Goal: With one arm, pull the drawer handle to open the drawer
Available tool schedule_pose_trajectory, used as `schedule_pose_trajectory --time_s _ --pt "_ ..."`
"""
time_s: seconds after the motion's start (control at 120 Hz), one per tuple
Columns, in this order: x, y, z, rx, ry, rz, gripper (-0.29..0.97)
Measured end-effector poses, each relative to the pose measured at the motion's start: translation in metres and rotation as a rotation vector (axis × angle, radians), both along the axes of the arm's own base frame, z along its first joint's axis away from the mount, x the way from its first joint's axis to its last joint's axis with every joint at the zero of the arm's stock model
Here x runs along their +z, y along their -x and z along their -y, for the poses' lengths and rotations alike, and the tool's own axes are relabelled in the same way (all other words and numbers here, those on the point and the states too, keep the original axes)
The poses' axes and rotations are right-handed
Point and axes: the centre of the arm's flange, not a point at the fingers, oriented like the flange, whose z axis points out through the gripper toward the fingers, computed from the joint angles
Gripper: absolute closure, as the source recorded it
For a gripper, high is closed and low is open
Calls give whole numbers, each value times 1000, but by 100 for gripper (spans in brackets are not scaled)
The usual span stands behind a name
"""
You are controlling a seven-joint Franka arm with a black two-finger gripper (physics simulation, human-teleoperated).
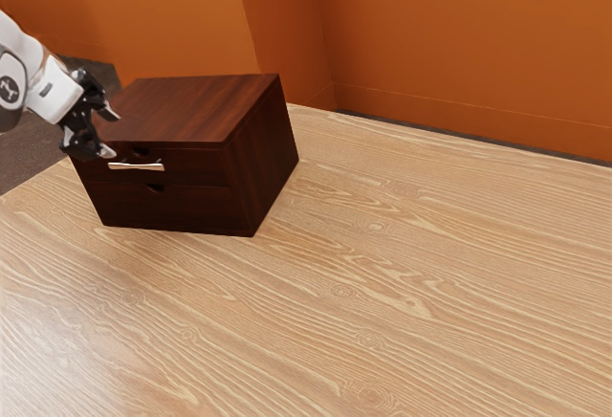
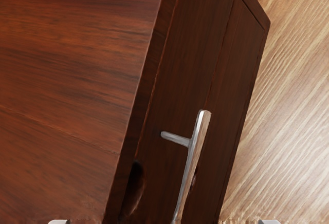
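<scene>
At the cabinet's front, handle (image 1: 135, 164) (image 2: 193, 162): a slim silver bar standing off the upper drawer on a short post, lying level across the wood in the exterior view.
Drawer (image 1: 196, 164) (image 2: 180, 54): dark wood, upper of two fronts; it looks flush with the cabinet face, and I see no gap around it.
Recess: a dark oval notch in the front just beside the handle's post.
Pincer (image 1: 105, 135): mine, black, at the end of the handle toward the exterior view's left, close in against the drawer front; its fingers stand spread wide and hold nothing.
Fingertips (image 2: 57, 222): two pale tips far apart, with the handle's near end running down between them; I cannot tell whether either one touches the bar.
Arm: white, coming in from the exterior view's upper left.
Cabinet (image 1: 196, 101) (image 2: 67, 80): a low box of reddish-brown wood with a flat top, standing on the counter toward the exterior view's upper left.
Counter (image 1: 382, 274) (image 2: 293, 106): pale wood with strong grain, running wide to the exterior view's right of the cabinet.
Wall (image 1: 430, 34): orange, behind the counter.
</scene>
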Motion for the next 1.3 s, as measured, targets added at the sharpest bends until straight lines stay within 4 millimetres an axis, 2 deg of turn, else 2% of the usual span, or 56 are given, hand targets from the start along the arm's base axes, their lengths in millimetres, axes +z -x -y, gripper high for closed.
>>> schedule_pose_trajectory --time_s 0.058,0.133,0.25,0.333,0.517,0.675,0.867,1.075,1.3 --pt "1 23 10 -4 -8 3 23" --pt "-9 38 14 -7 -11 -6 25" --pt "-29 49 5 0 -23 -22 29" --pt "-38 50 0 -1 -36 -25 31" --pt "-48 42 -4 -20 -57 -27 37" --pt "-62 25 -14 -28 -71 -30 40" --pt "-64 17 -16 -39 -84 -22 42" --pt "-70 4 -9 -66 -86 -24 43" --pt "-77 -20 17 -125 -85 -26 46"
